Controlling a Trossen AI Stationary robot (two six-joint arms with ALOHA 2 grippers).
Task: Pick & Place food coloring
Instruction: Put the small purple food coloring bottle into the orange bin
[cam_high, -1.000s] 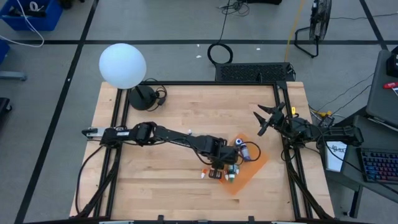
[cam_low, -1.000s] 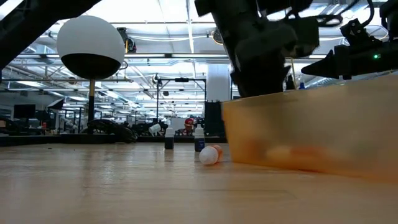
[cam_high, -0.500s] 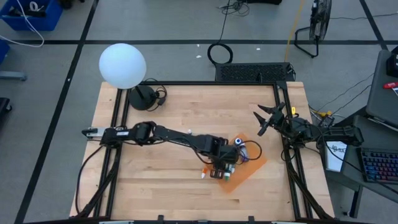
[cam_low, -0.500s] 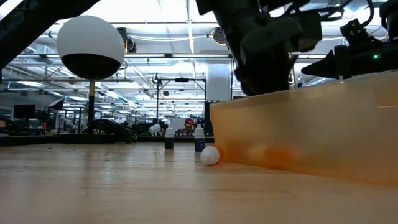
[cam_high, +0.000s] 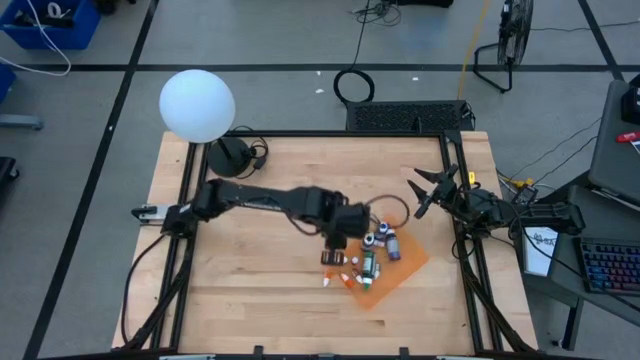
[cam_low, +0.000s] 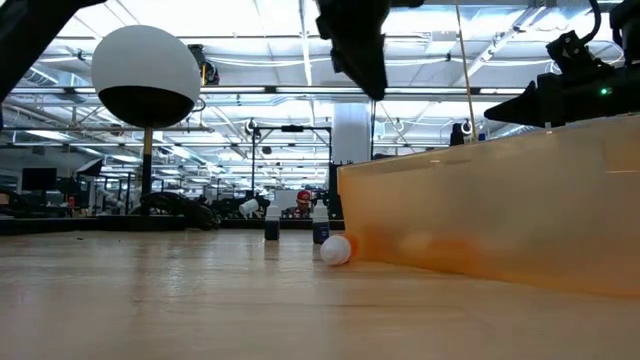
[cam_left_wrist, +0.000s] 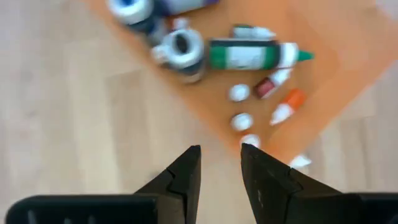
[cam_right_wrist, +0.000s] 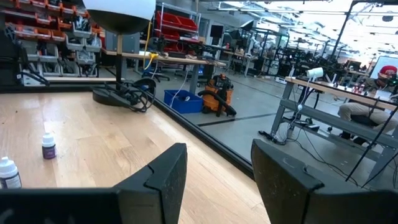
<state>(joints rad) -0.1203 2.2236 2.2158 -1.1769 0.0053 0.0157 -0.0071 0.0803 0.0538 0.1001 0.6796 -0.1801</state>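
In the orange tray (cam_high: 402, 262), toward the right half of the wooden surface (cam_high: 250, 290), the food coloring bottles (cam_high: 372, 255) lie in a loose cluster. The left wrist view resolves a green-bodied bottle (cam_left_wrist: 249, 54) lying on its side, two dark bottles with pale tops (cam_left_wrist: 178, 51) beside it, and several small whitish ones, one with an orange part (cam_left_wrist: 288, 104), near the tray's edge. One small bottle (cam_high: 327, 281) lies just outside the tray on bare wood (it shows as a pale rounded object (cam_low: 336, 249) beside the tray in the low view).

Left end effector (cam_high: 336, 245) hangs above the surface just beside the cluster, its fingers (cam_left_wrist: 186, 177) a narrow gap apart and holding nothing.

Right end effector (cam_high: 428, 190) waits near the right edge of the surface, well apart from the bottles, fingers (cam_right_wrist: 165, 177) spread and empty.

A white globe lamp (cam_high: 197, 106) stands at the far left corner.
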